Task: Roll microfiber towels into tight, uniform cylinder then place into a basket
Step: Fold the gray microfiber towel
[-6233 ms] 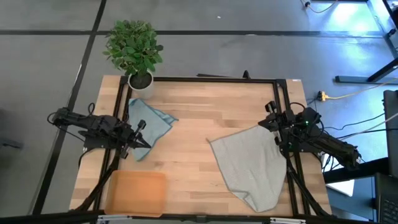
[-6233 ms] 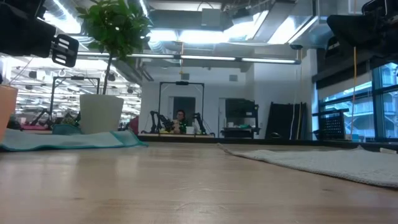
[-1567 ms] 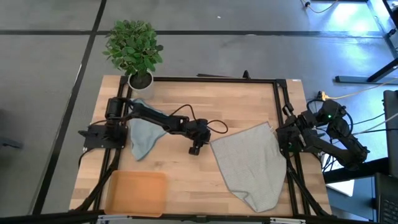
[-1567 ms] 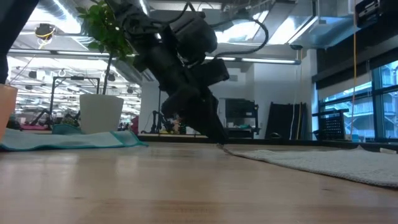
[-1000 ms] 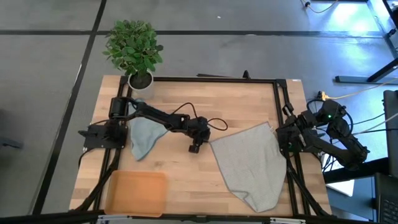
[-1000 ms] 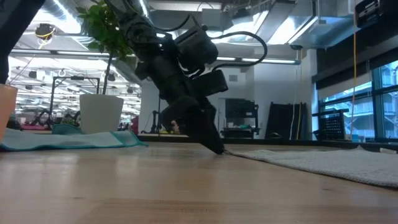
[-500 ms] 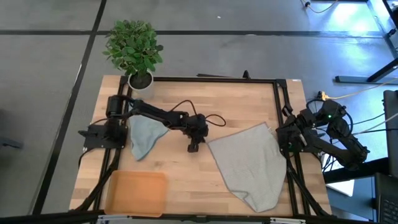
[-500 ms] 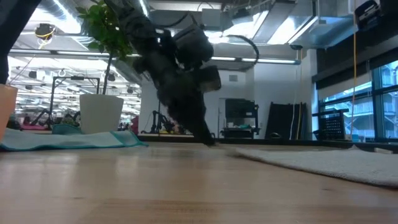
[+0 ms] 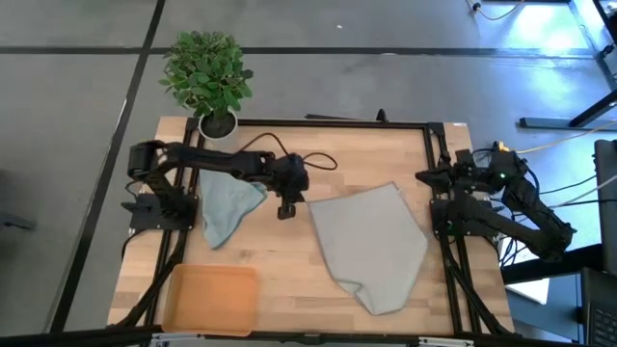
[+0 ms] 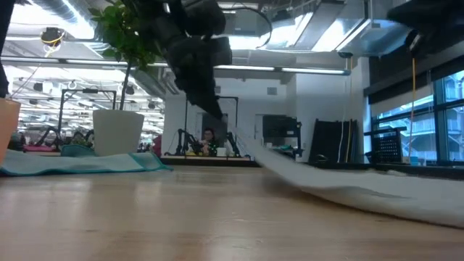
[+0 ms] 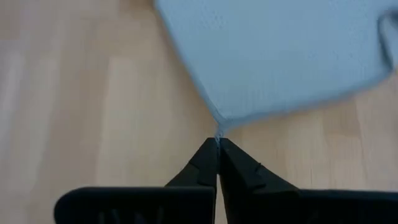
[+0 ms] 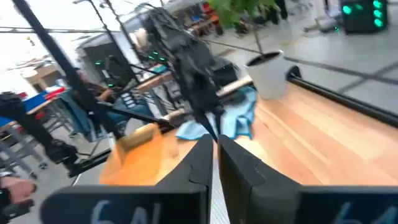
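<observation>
wooden table point(image 9: 318, 159), two towels point(image 9: 371, 241), basket point(image 9: 212, 299), plant pot point(image 9: 218, 126)

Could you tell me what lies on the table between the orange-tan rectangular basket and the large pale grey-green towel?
Nothing: in the high view only bare wood separates the orange-tan rectangular basket and the large pale grey-green towel.

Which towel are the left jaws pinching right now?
The larger grey-green towel, gripped at its corner by the left gripper; the smaller blue towel lies untouched.
</observation>
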Robot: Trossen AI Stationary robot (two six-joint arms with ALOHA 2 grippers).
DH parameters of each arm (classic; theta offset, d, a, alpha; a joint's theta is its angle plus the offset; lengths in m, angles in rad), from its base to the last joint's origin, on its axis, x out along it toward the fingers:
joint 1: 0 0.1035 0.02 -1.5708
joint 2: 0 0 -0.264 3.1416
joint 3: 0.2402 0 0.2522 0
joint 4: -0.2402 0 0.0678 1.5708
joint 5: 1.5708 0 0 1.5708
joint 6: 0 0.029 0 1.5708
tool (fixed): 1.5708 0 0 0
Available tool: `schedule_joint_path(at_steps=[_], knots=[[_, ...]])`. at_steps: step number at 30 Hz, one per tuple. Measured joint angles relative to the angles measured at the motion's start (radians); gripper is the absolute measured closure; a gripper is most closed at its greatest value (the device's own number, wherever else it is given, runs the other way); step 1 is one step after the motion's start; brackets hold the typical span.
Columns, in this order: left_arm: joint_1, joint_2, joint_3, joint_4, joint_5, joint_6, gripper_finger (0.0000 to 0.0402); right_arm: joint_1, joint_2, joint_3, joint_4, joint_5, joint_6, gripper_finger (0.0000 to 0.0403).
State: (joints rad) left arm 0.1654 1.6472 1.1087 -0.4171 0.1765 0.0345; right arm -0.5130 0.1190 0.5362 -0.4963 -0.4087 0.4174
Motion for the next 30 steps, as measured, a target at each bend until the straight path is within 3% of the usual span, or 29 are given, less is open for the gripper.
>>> schedule_joint_path(at_steps=[11,23,30], knots=[[-0.004,-0.063,-0.001,-0.161,-0.022,0.001,0.0401,0.0,0.368,0.0,0.006,0.068,-0.006,0.0283],[-0.004,-0.063,-0.001,-0.159,-0.002,0.002,0.0401,-0.001,0.849,0.009,-0.007,0.158,0.12,0.0276],[-0.004,-0.063,-0.001,-0.158,-0.001,0.003,0.0401,-0.008,1.065,0.139,-0.039,0.257,0.1,0.0276]])
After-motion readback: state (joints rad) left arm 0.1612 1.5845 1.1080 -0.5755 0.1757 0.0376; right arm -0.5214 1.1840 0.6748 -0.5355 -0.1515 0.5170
